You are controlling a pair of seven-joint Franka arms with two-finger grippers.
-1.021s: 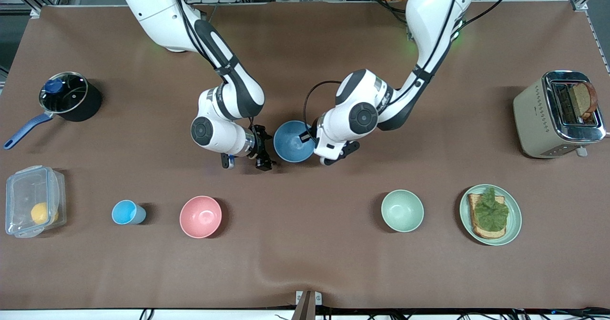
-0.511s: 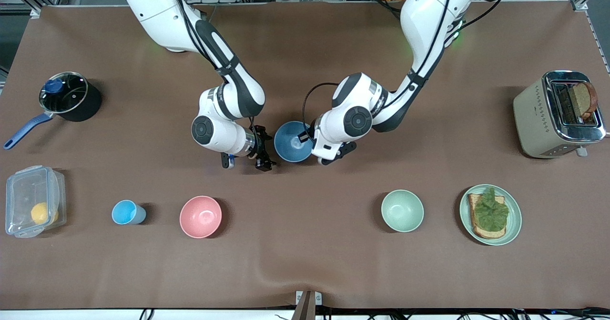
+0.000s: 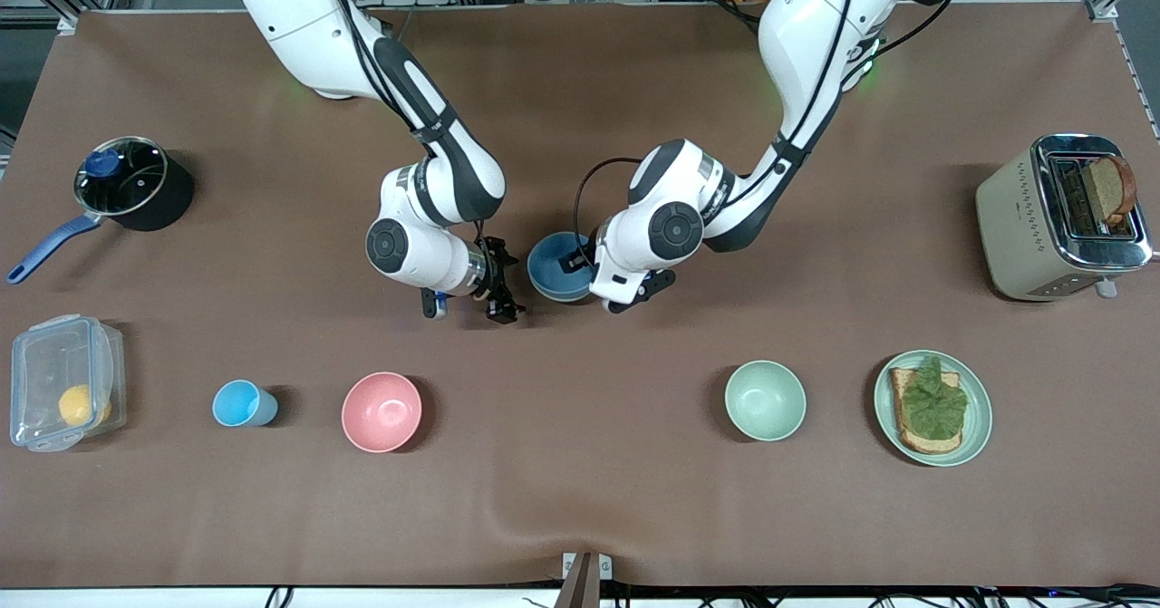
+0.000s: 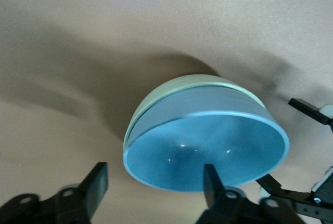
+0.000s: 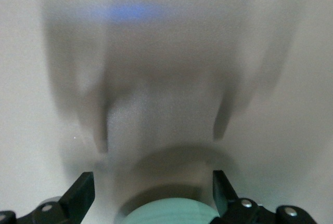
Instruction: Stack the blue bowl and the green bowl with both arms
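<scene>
The blue bowl (image 3: 555, 273) sits mid-table between my two grippers and looks tipped. In the left wrist view the blue bowl (image 4: 208, 146) is nested in the green bowl (image 4: 174, 93), of which only a rim and part of the outer wall show. My left gripper (image 3: 576, 262) (image 4: 153, 174) is open at the bowls' rim, one finger (image 4: 210, 180) over the blue inside and the other outside. My right gripper (image 3: 500, 304) (image 5: 151, 180) is open beside the bowls, toward the right arm's end. A pale green rounded surface (image 5: 171, 213) shows between its fingers.
A paler mint bowl (image 3: 764, 400), a green plate with toast (image 3: 974, 431), a pink bowl (image 3: 381, 411), a light-blue cup (image 3: 241, 403) and a clear box (image 3: 62, 381) line the near side. A pot (image 3: 131, 182) and a toaster (image 3: 1056, 218) stand at the table's ends.
My left hand has shifted slightly toward the right arm's end. The blue bowl now looks tipped and smaller from above. The right arm has hardly moved.
</scene>
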